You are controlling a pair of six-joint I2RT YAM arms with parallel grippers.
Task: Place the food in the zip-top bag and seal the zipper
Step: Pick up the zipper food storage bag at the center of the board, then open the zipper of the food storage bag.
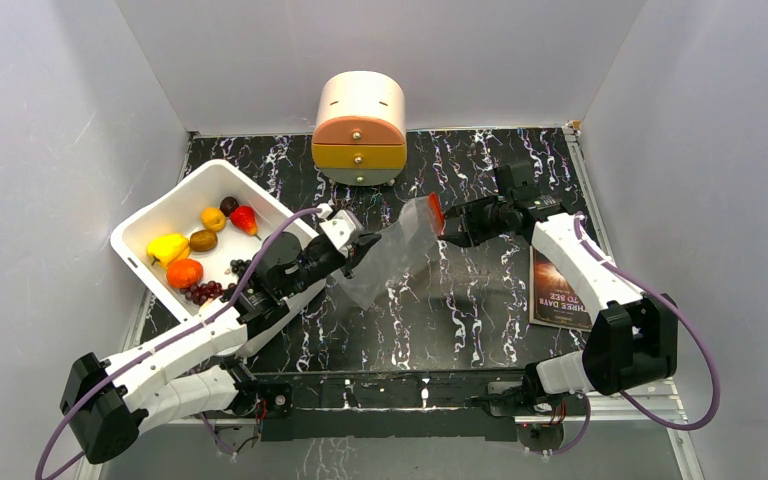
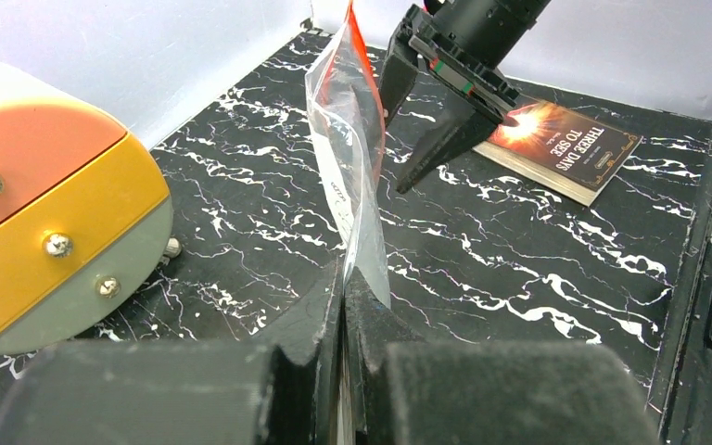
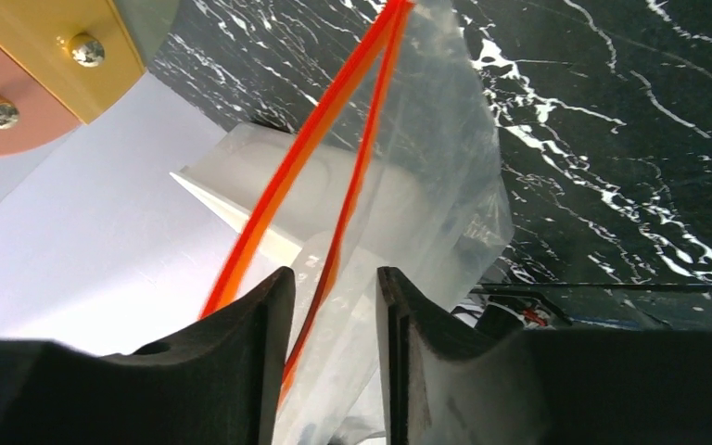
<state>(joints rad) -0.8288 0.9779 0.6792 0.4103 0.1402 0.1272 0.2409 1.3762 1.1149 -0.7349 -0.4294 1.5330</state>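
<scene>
Clear bag (image 1: pixel 400 250) hangs above the table (image 1: pixel 480 300) between the arms. Left gripper (image 2: pixel 345 276) pinches its bottom edge; right gripper (image 3: pixel 334 278) is spread, one zipper (image 3: pixel 323 125) strip running between its fingers. Food (image 1: pixel 200 245) lies in the white tub (image 1: pixel 165 203).

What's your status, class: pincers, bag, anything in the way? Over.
Left pincer shut on bag. Right pincer open, astride zipper. Food in tub, none bagged. No obstruction seen.

Robotics test cell: plain white panels (image 1: pixel 50 150) wall in a black marble-patterned bench (image 1: pixel 460 330), where a cabled left arm (image 1: pixel 180 350) and right arm (image 1: pixel 585 275) are bolted to a metal rail (image 1: pixel 400 392) among staged props: toy food (image 1: pixel 185 272) in a white tub (image 1: pixel 175 215) and a miniature drawer chest (image 1: pixel 359 128).
</scene>
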